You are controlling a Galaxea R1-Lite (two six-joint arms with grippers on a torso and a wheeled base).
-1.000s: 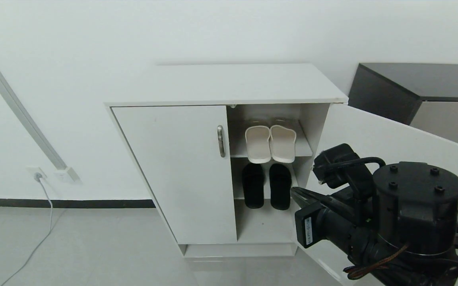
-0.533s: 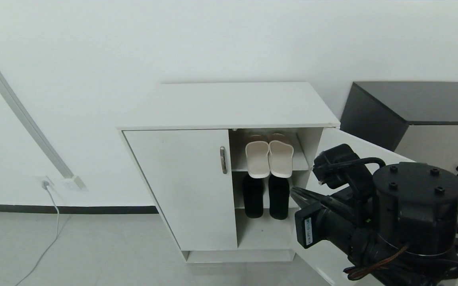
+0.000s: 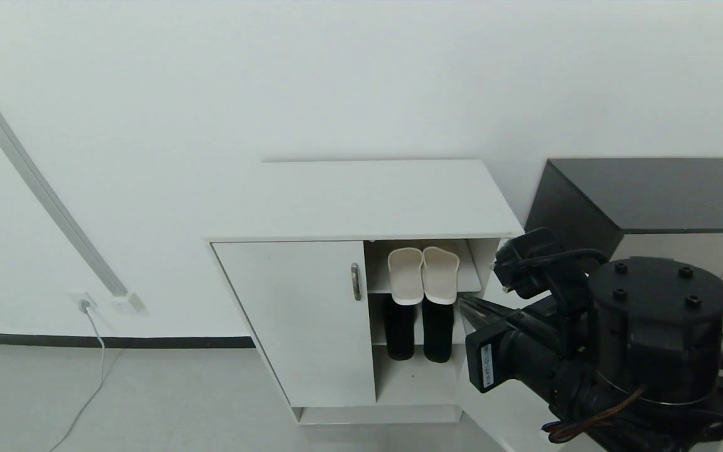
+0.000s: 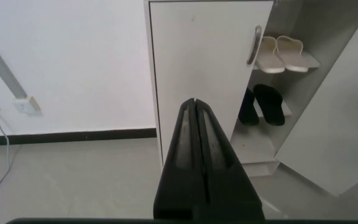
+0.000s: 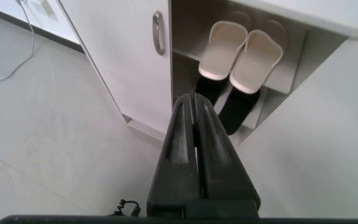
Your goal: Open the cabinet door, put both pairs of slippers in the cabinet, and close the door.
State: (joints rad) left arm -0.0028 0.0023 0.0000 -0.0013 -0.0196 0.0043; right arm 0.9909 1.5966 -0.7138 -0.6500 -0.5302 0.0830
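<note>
One dark cabinet [image 3: 650,194] beside open door [image 4: 334,124]

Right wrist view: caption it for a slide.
Shut right pincer before the open cabinet, white slippers shelved above the black pair.

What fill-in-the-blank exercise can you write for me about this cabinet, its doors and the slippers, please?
1. The cream slippers lie directly ___ the black slippers.
2. The cabinet's right door stands ___.
3. The left door is ___.
4. The right end effector is shut and holds ___.

Missing words: above; open; closed; nothing.
</note>
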